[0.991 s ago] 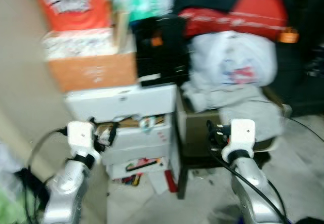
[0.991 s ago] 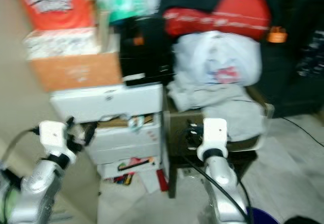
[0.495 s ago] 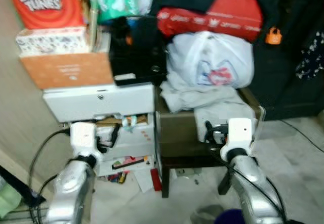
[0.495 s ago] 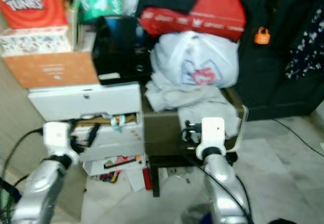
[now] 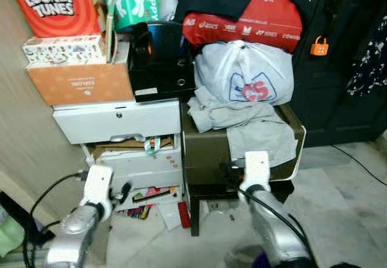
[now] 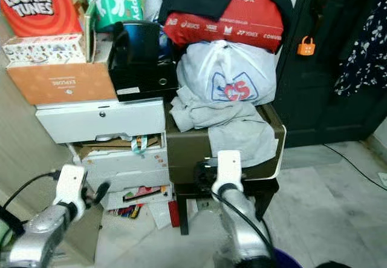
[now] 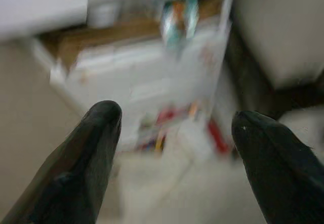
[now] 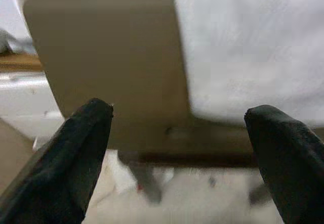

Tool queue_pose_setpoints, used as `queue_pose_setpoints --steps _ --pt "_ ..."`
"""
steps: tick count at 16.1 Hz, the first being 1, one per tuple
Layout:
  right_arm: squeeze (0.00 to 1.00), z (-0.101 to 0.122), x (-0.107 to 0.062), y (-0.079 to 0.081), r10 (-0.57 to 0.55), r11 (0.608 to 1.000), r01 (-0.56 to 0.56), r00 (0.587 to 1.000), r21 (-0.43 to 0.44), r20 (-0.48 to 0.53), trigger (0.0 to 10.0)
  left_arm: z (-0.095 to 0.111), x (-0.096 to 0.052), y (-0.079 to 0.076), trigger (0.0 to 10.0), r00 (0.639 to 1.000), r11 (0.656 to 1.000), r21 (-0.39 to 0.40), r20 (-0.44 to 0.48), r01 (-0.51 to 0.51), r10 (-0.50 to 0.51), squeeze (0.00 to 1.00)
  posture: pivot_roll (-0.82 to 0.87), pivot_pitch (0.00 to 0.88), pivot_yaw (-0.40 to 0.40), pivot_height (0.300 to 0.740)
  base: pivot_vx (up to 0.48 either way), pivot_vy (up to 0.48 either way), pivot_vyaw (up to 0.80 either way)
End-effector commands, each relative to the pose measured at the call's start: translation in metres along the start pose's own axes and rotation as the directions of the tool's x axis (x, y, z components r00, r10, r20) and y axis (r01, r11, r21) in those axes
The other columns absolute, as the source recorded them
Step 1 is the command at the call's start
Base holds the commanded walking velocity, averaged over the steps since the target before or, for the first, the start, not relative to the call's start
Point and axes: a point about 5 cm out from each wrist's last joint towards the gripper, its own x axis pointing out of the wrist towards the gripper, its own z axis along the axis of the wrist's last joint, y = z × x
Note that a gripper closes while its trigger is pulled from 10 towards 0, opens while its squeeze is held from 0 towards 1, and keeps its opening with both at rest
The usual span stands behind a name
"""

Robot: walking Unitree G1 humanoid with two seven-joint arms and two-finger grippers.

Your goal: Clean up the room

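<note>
A brown stool (image 5: pixel 205 153) carries crumpled grey clothes (image 5: pixel 254 129), a white plastic bag (image 5: pixel 245 74) and a red bag (image 5: pixel 242 23). Beside it stands a white drawer unit (image 5: pixel 118 121), with papers and a teal ribbon spilling from its lower shelves (image 5: pixel 148 144). My left gripper (image 5: pixel 124 190) is low in front of the drawer unit and is open (image 7: pixel 172 118); nothing is between its fingers. My right gripper (image 5: pixel 233 174) hangs open (image 8: pixel 177 113) and empty, just in front of the stool's brown face, where a grey cloth (image 8: pixel 253 47) hangs over the edge.
An orange box (image 5: pixel 78 83), a black box (image 5: pixel 160 68) and a Looney Tunes box (image 5: pixel 57 5) are piled on the drawer unit. Loose papers and pens (image 5: pixel 151 198) lie on the floor below. A dark door with an orange padlock (image 5: pixel 319 47) is on the right, and a cable (image 5: pixel 357 162) crosses the tiles.
The camera has swung and steadied, so the picture is sharper. Both arms have sunk lower in front of the furniture. The right gripper has shifted left along the stool's face.
</note>
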Motion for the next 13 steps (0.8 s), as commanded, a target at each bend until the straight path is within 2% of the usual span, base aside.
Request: queue_pose_setpoints --steps 1,3,5,7,9,10,13 --pt "0.00 -0.005 0.003 -0.002 -0.023 0.999 0.024 0.999 0.032 -0.037 10.0 -0.004 0.002 0.001 10.0 0.998 1.000 0.021 -0.057 0.000 0.001 0.00 -0.14 0.000 0.024 0.740 0.000 0.000 0.00" --pt "0.00 -0.018 0.012 -0.004 -0.092 0.995 0.098 0.986 0.035 -0.140 10.0 -0.022 0.006 0.004 10.0 0.980 0.997 0.078 -0.198 0.023 -0.007 0.00 -0.14 0.000 0.029 0.740 0.000 0.000 0.00" --pt "0.00 -0.033 0.018 -0.001 -0.107 0.992 0.118 0.968 0.036 -0.228 10.0 -0.027 0.010 0.011 10.0 0.967 0.997 0.076 -0.252 0.001 0.019 0.00 -0.13 0.000 0.033 0.740 0.000 0.000 0.00" --pt "0.00 -0.050 0.020 0.005 -0.101 0.990 0.127 0.943 0.062 -0.316 10.0 -0.026 0.016 0.014 10.0 0.954 0.983 0.183 -0.296 0.008 0.048 0.00 -0.11 0.000 0.030 0.740 0.000 0.000 0.00" --pt "0.00 -0.053 0.020 0.006 -0.100 0.989 0.129 0.939 0.067 -0.330 10.0 -0.025 0.018 0.012 10.0 0.953 0.980 0.198 -0.299 0.012 0.048 0.00 -0.10 0.000 0.029 0.740 0.000 0.000 0.00" --pt "0.00 -0.056 0.022 0.009 -0.110 0.987 0.145 0.927 0.073 -0.359 10.0 -0.020 0.027 -0.002 10.0 0.944 0.972 0.224 -0.330 0.073 0.005 0.00 -0.09 0.000 0.028 0.740 0.000 0.000 0.00" --pt "0.00 -0.057 0.024 0.010 -0.118 0.985 0.156 0.922 0.074 -0.368 10.0 -0.019 0.030 -0.003 10.0 0.938 0.966 0.243 -0.346 0.092 -0.003 0.00 -0.09 0.000 0.028 0.740 0.000 0.000 0.00"
